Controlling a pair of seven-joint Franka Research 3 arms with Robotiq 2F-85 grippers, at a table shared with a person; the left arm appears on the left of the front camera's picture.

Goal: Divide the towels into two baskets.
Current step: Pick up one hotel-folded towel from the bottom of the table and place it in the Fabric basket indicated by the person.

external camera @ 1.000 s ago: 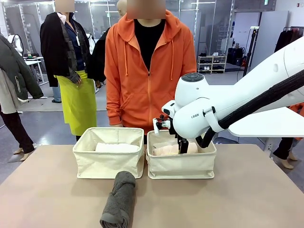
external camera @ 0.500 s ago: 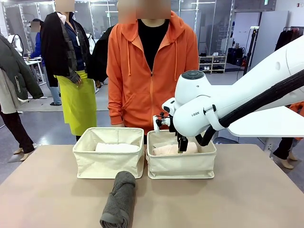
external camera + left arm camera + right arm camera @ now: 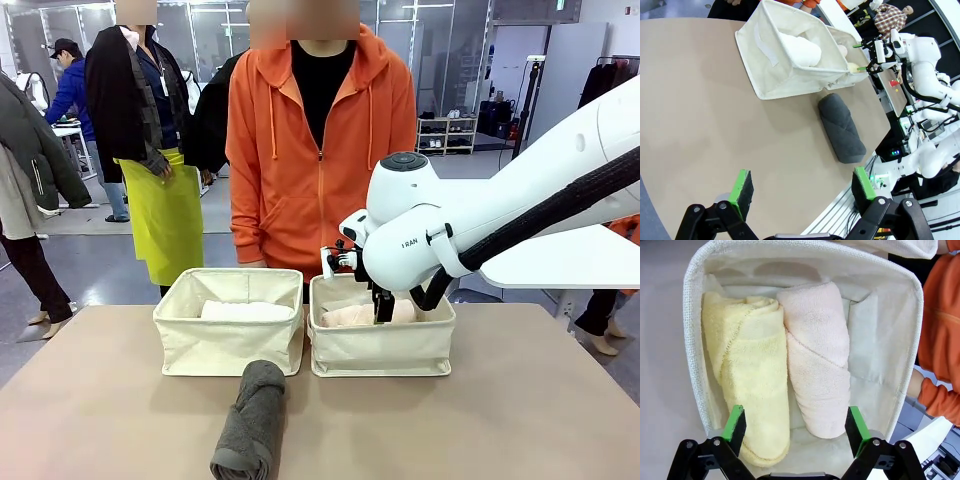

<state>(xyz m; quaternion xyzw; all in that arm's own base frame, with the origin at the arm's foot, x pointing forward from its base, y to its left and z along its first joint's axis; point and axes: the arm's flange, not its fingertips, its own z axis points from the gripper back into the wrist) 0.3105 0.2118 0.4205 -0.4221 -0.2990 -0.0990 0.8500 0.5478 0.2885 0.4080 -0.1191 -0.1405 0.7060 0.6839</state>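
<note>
While the dark grey towel (image 3: 250,420) lies rolled on the bare worktop (image 3: 520,420) at the bottom centre of the front view, pointing away from the camera, two cream baskets stand side by side just behind it. The left basket (image 3: 228,340) holds the white towel (image 3: 245,311), laid across it. The right basket (image 3: 380,350) holds the pale pink towel (image 3: 350,316), and the right claw (image 3: 383,305) dips into it from the arm that fills the right of the frame. In the right wrist view this claw (image 3: 795,412) is released, its green pads spread at the lower left and lower right with nothing gripped. Beyond them the pale yellow towel (image 3: 750,390) and the pink one lie touching, lengthwise in the basket. In the left wrist view the left claw (image 3: 802,175) is likewise spread wide and empty above the worktop, well apart from the grey towel at centre right. A person in an orange hoodie (image 3: 315,150) stands close behind the baskets.
</note>
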